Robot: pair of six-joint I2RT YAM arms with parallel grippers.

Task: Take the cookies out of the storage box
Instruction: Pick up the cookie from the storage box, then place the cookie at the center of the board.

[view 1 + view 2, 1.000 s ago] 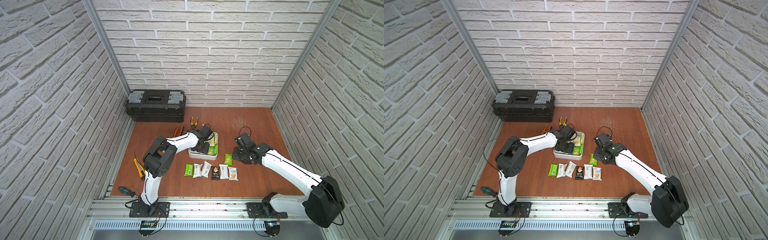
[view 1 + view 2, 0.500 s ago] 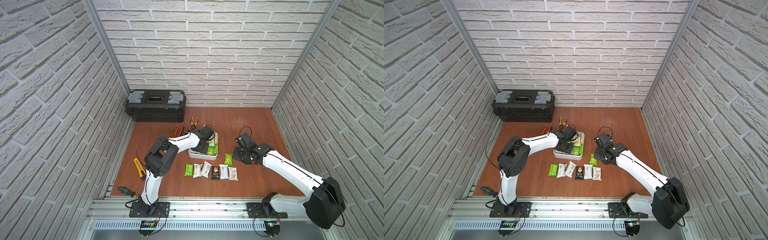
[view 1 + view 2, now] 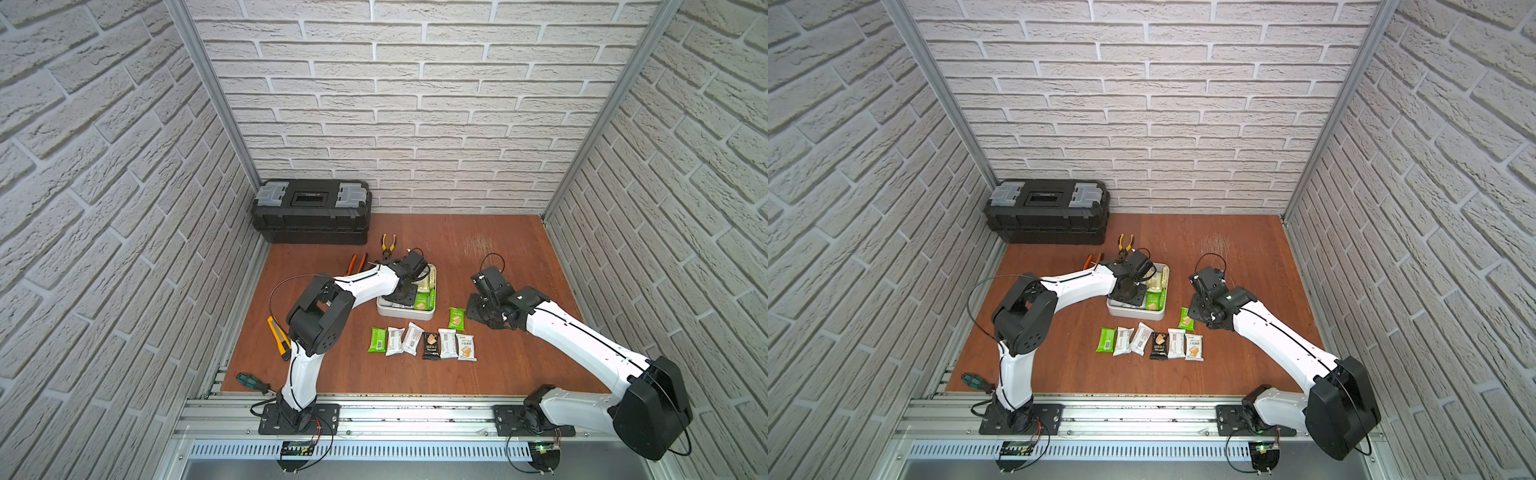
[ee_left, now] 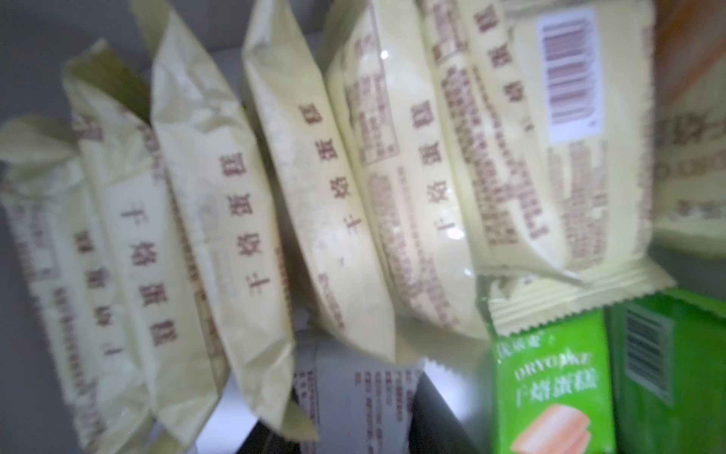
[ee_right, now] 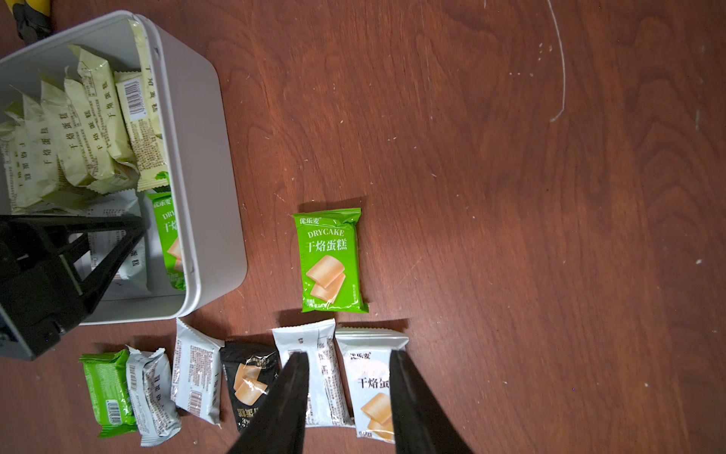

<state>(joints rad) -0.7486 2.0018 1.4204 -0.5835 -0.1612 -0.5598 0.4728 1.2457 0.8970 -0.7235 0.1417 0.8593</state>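
Two grippers low over the bench [image 5: 510, 236]. Right gripper [image 5: 347, 353]: jaws apart with nothing between them, tips overlapping, in the right wrist view, the two white packets [image 5: 367, 373] at one end of a row of six cookies [image 3: 431, 345] laid flat on the wood; contact with those wrappers impossible to judge. Seen in both top views just to the right of a lone green packet [image 3: 456, 318], itself lying between that row and the storage box [image 3: 405, 313] and touching neither. Left gripper [image 5: 133, 226]: down inside the storage box, on its left and near side, over a grey-white packet [image 4: 353, 393] lying flat on the box floor; jaws apart, the fingers showing only side-on from the right wrist and hardly at all from the left wrist. Beside it, pale yellow packets [image 4: 353, 196] standing on edge, leaning on one another in a rank toward the far wall, and boxed green packets [image 4: 550, 393] against the wall facing the right gripper. Farther out: pliers [image 3: 388, 243] and an orange-handled tool [image 3: 357, 262] just beyond the box, a black toolbox [image 3: 309, 210] against the back wall, a yellow utility knife [image 3: 278, 343] and a screwdriver [image 3: 251, 381] near the left arm's base.
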